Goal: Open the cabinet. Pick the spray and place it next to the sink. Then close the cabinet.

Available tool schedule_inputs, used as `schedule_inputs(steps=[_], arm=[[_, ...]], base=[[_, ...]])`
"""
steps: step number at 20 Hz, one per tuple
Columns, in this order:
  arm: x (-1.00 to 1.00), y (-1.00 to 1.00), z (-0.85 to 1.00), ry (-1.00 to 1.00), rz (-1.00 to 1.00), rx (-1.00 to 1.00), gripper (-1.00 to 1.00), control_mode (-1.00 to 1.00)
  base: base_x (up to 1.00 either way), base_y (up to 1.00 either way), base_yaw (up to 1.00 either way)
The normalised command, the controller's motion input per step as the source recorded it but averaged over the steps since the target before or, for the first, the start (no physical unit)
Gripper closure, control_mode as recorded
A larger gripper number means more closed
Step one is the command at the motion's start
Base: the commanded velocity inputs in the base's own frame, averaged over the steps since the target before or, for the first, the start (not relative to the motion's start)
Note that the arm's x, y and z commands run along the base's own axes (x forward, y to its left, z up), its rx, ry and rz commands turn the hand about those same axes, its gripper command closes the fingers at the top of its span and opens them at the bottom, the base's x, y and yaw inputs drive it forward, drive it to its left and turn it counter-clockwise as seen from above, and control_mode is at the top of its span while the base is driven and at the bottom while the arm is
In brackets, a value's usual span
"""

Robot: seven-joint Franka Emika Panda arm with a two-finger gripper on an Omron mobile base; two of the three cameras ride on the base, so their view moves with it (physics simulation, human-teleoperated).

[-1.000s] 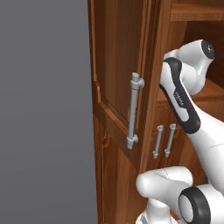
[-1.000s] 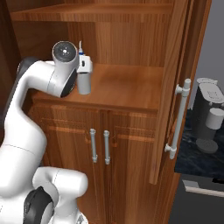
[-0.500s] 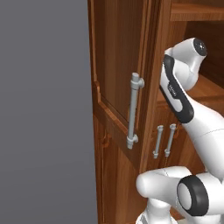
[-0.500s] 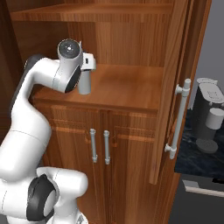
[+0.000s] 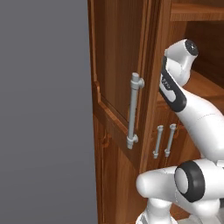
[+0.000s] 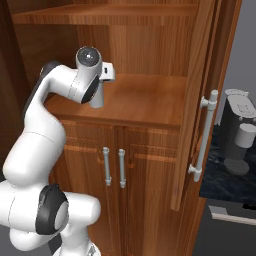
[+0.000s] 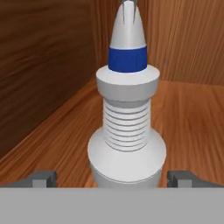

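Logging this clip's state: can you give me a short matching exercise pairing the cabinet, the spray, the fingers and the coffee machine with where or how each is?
Things:
1. cabinet
2. spray
3. fingers
4. coffee machine

States:
A. spread apart, one either side of the bottle's base
B. doors swung open
C. on the dark counter, right of the cabinet
D. upright on the wooden shelf

Pairs: 1-B, 2-D, 3-A, 4-C

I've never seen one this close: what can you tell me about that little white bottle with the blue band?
The small white plastic spray bottle stands upright on the wooden cabinet shelf, near its left wall. It has a rounded shoulder, ribbed neck, blue collar and pale tapered nozzle. The open gripper's fingertips flank its base, not yet squeezing.
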Motion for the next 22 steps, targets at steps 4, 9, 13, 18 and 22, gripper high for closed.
schedule_inputs(steps=[4, 9, 13, 18, 22], arm=[[0.33, -0.03, -0.05, 0.02, -0.03, 0.0, -1.0, -1.0], [0.25, 0.0, -0.11, 0.01, -0.04, 0.0, -1.0, -1.0], [0.2, 0.0, -0.26, 0.0, -0.03, 0.0, -1.0, -1.0], [0.14, 0.0, -0.21, 0.0, -0.02, 0.0, 1.0, -1.0], [-0.02, 0.0, -0.03, 0.0, 0.0, 0.0, 1.0, -1.0]], base=[[0.0, 0.0, 0.0], [0.0, 0.0, 0.0], [0.0, 0.0, 0.0], [0.0, 0.0, 0.0], [0.0, 0.0, 0.0]])
